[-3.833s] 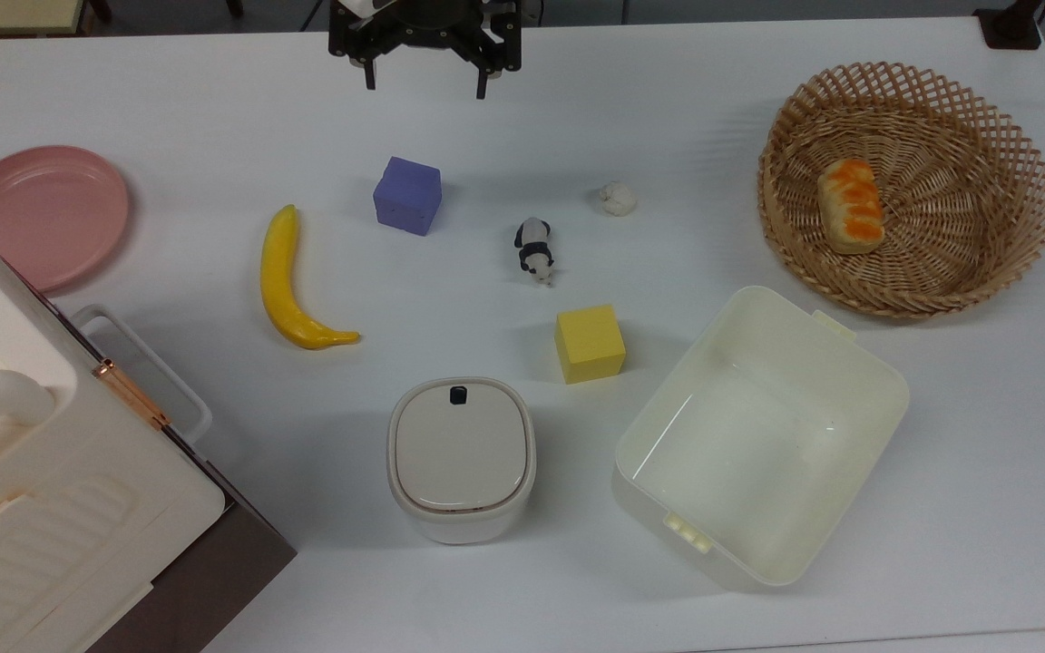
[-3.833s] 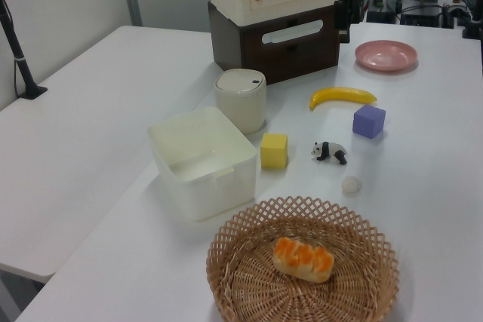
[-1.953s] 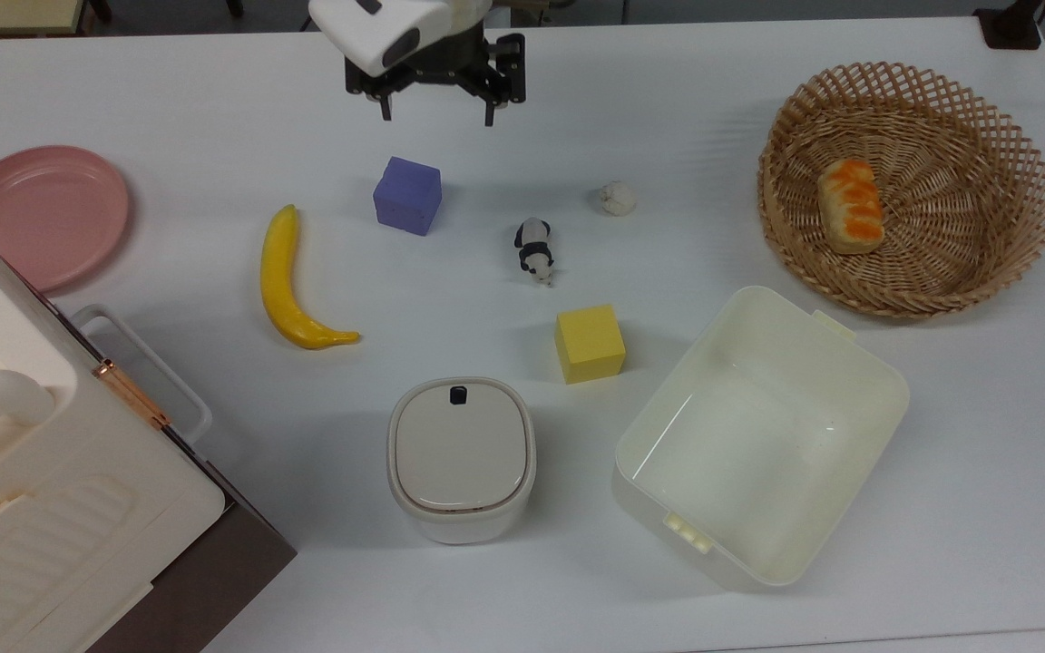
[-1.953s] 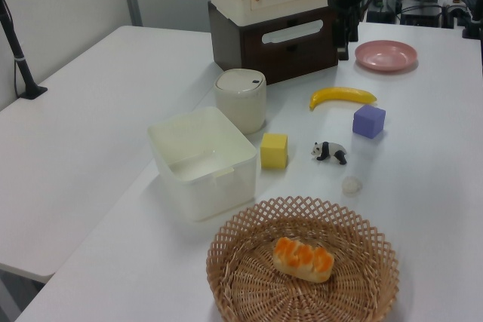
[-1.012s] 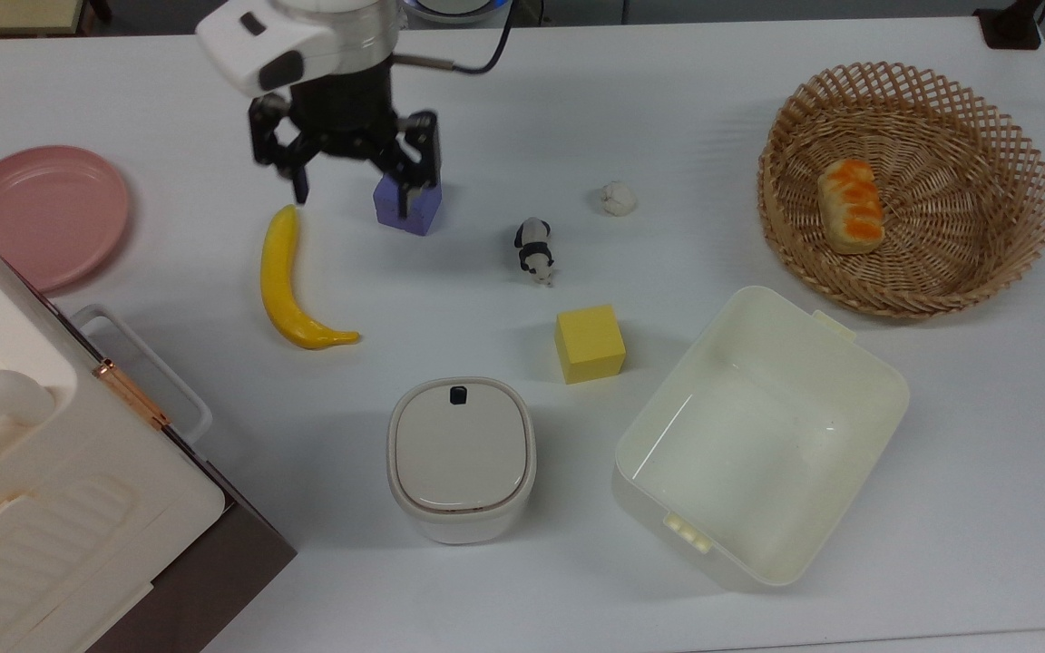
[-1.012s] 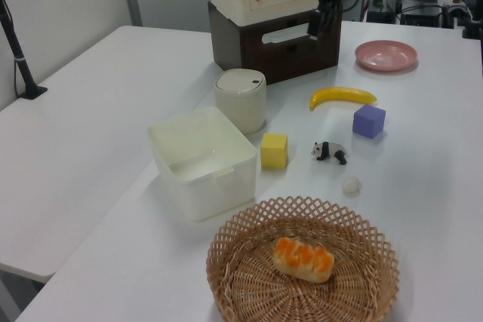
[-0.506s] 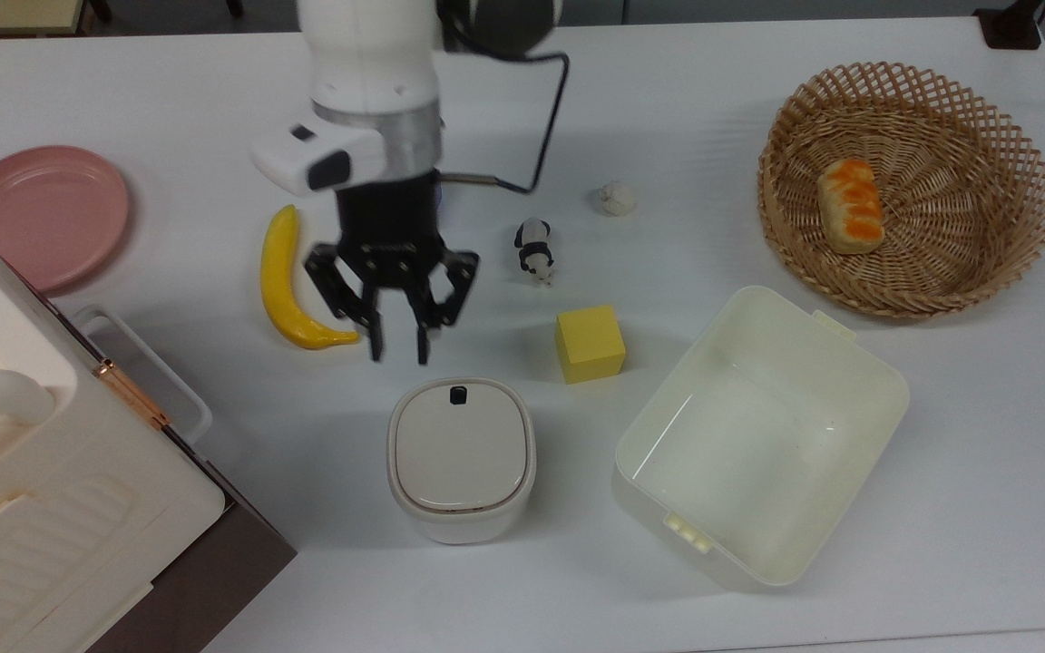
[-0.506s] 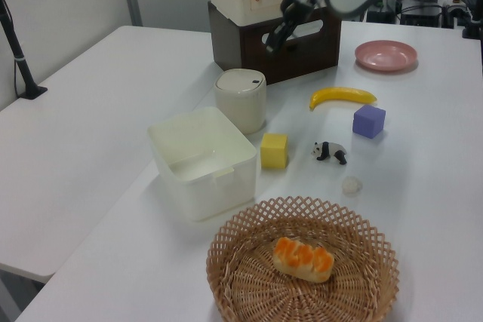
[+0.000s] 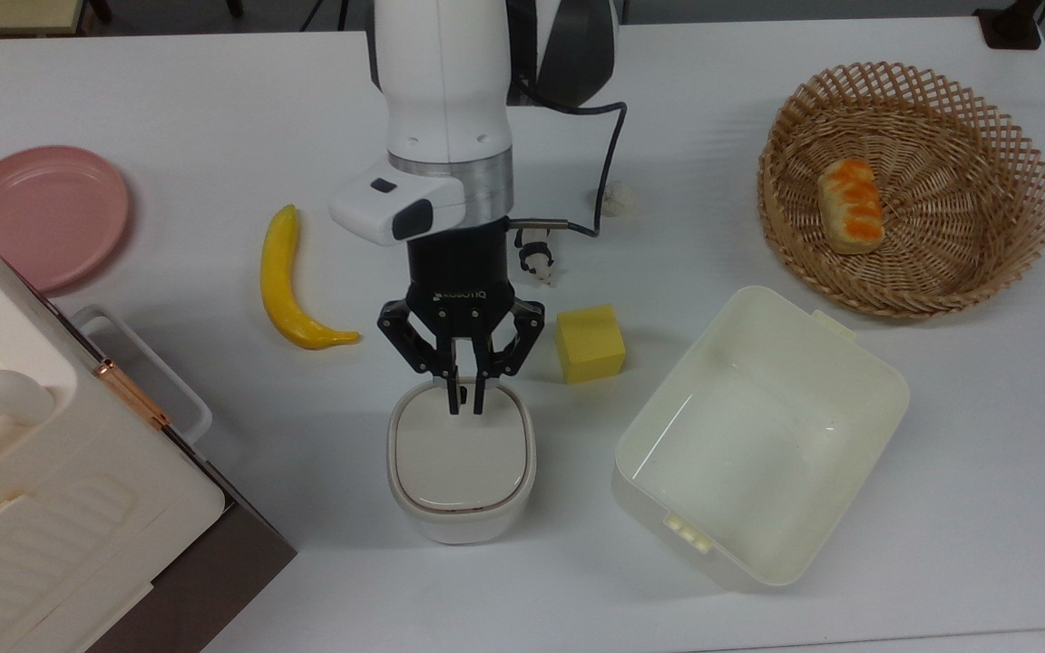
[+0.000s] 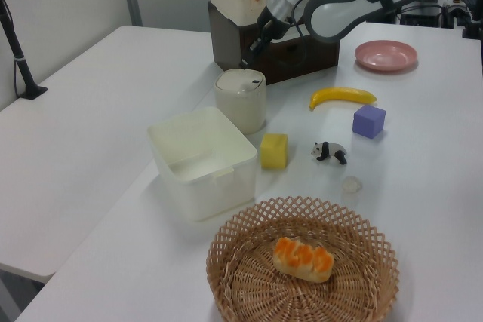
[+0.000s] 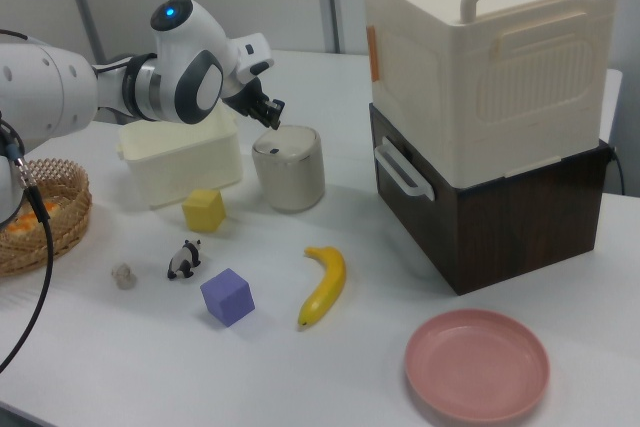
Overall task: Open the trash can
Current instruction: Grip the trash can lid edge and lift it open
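The trash can point(image 9: 461, 472) is a small white rounded-square bin with a beige-grey lid, standing near the table's front edge in the top view. Its lid lies flat and closed. My gripper point(image 9: 465, 404) points down over the lid's far edge, where its fingertips hover by the black button. The fingers are drawn together, with nothing held between them. In the left view the gripper point(image 10: 245, 64) hovers just over the can point(image 10: 240, 99). The right view has the gripper point(image 11: 272, 125) right at the rim of the can point(image 11: 288, 172).
A yellow cube point(image 9: 590, 343) and a cream lidless tub point(image 9: 885, 367) sit to the can's right in the top view, and a banana point(image 9: 282, 281) lies to its upper left. The big white box point(image 9: 33, 453) fills the lower left corner. A wicker basket point(image 9: 985, 181) stands at the top view's far right.
The arm came down the table from the far edge, past the purple cube and the banana, to the can's lid. Its fingers closed from wide open to drawn together.
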Tool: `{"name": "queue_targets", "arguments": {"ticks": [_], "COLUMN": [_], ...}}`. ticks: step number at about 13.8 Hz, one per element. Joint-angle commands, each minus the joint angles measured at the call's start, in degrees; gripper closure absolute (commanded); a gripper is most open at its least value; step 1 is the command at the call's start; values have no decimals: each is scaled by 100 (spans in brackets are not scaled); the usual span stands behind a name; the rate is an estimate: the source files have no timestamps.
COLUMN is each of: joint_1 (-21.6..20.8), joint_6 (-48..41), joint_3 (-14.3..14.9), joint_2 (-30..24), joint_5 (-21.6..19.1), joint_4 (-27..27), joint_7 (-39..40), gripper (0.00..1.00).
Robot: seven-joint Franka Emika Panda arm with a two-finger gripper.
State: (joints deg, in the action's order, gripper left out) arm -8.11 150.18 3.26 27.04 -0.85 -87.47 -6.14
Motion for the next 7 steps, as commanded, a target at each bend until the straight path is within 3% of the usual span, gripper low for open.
{"name": "queue_targets", "arguments": {"ticks": [1,7], "joint_1": [-86,-59], "joint_6": [108,91], "joint_3": [78,78], "joint_2": [231,258], "joint_5": [-55,-38], "joint_4": [54,-332], "joint_7": [-37,262], "gripper": [80,82]}}
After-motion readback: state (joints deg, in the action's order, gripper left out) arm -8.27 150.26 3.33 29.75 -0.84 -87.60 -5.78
